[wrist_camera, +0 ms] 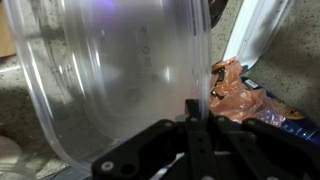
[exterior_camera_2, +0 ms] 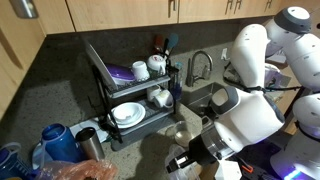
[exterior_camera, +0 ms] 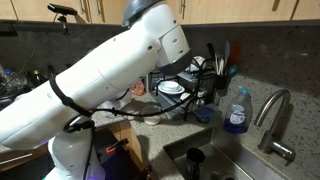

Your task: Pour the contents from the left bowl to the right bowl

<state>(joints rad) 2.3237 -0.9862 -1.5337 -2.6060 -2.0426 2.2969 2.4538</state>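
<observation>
My gripper (wrist_camera: 192, 108) is shut on the thin rim of the left bowl (wrist_camera: 110, 70), a pale translucent bowl. It is tipped on edge and fills most of the wrist view; I see nothing inside it. In an exterior view the gripper (exterior_camera_2: 187, 160) hangs low over the counter beside the sink. Just behind the gripper, a greyish round shape looks like the right bowl (exterior_camera_2: 182, 134). The arm (exterior_camera: 110, 70) hides the held bowl in an exterior view.
A black dish rack (exterior_camera_2: 105, 85) holding white dishes stands on the stone counter, also seen behind the arm (exterior_camera: 185, 85). A faucet (exterior_camera: 272, 108), a sink (exterior_camera: 215, 160) and a blue soap bottle (exterior_camera: 237, 112) are nearby. An orange plastic bag (wrist_camera: 235, 92) lies beyond the bowl.
</observation>
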